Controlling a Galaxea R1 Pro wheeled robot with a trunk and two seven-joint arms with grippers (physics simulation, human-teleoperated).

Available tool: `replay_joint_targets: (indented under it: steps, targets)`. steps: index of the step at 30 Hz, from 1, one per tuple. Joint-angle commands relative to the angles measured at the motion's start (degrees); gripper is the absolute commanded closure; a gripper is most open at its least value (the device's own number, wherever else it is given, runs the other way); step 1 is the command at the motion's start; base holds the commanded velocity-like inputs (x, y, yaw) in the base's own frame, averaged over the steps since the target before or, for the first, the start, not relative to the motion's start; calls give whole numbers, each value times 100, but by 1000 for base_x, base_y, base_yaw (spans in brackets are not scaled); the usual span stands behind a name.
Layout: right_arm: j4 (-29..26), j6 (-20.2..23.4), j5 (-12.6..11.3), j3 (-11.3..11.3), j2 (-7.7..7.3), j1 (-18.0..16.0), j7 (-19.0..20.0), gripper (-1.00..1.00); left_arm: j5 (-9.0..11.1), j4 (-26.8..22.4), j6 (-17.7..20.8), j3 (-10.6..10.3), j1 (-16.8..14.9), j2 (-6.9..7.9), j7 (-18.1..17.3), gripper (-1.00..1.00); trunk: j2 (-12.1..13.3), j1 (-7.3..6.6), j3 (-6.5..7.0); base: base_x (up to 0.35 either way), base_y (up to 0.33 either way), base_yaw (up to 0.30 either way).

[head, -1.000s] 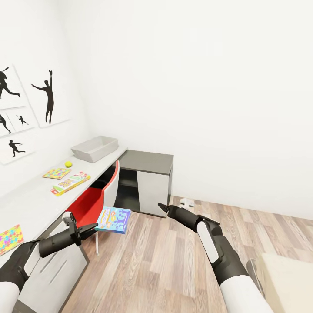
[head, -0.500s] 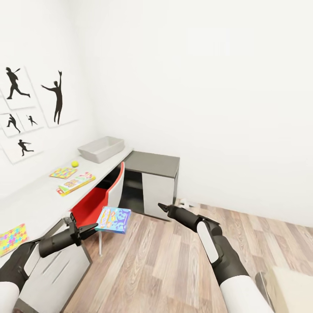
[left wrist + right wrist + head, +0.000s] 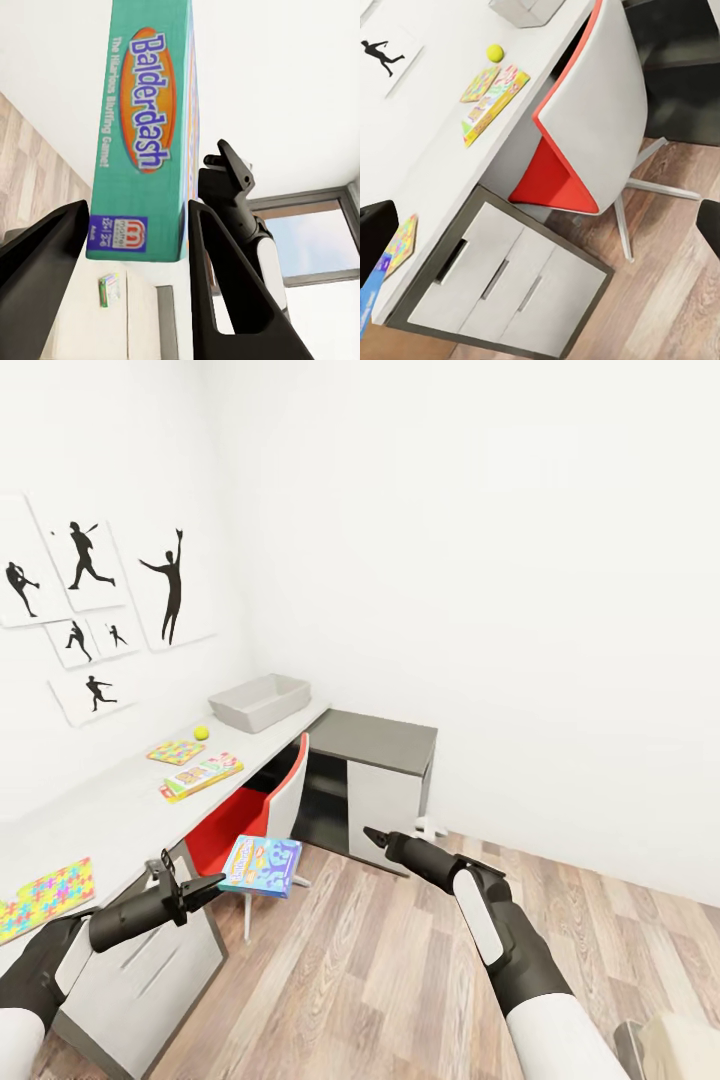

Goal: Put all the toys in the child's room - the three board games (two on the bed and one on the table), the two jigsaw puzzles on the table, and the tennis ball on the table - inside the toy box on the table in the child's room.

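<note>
My left gripper (image 3: 213, 883) is shut on a blue board game (image 3: 262, 865), holding it over the floor in front of the table (image 3: 110, 815); the left wrist view shows its "Balderdash" edge (image 3: 142, 142) between the fingers. On the table lie a second board game (image 3: 203, 776), a small jigsaw puzzle (image 3: 176, 751), the tennis ball (image 3: 201, 733) and a larger puzzle (image 3: 45, 890) near the front end. The grey toy box (image 3: 262, 702) stands at the table's far end. My right gripper (image 3: 372, 836) hangs open over the floor with nothing in it.
A red-and-white chair (image 3: 268, 810) is tucked under the table beside the white drawer unit (image 3: 510, 285). A lower dark grey cabinet (image 3: 375, 745) adjoins the table's far end. Wood-plank floor lies to the right, with the bed corner (image 3: 685, 1050) at the bottom right.
The whole picture has shifted right, so the camera has turned left; more of the table and wall pictures show. Both arms keep their pose, and the blue game stays gripped.
</note>
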Motion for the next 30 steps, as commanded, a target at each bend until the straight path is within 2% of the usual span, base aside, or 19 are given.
replay_joint_targets:
  steps: [1, 7, 23, 30]
  targets:
    - [-4, 30, -28, -4, 2, -5, 3, -100, 9, 0, 61, 1, -5, 1, -19, 100, -13, 4, -13, 1, -1, 2]
    - [-12, 31, -34, -3, -3, -5, -1, -100, 9, 0, 63, 1, -5, 1, -14, 100, -13, 4, -12, 10, 0, 19]
    - [-8, 29, -16, 0, 1, -5, 4, -100, 9, 0, 59, 1, 3, 1, -17, 100, -13, 4, 33, 48, 0, 249]
    - [-13, 29, -25, -4, -2, -5, 8, -100, 9, 0, 56, 1, 3, -2, -13, 100, -13, 4, 35, 0, 0, 48]
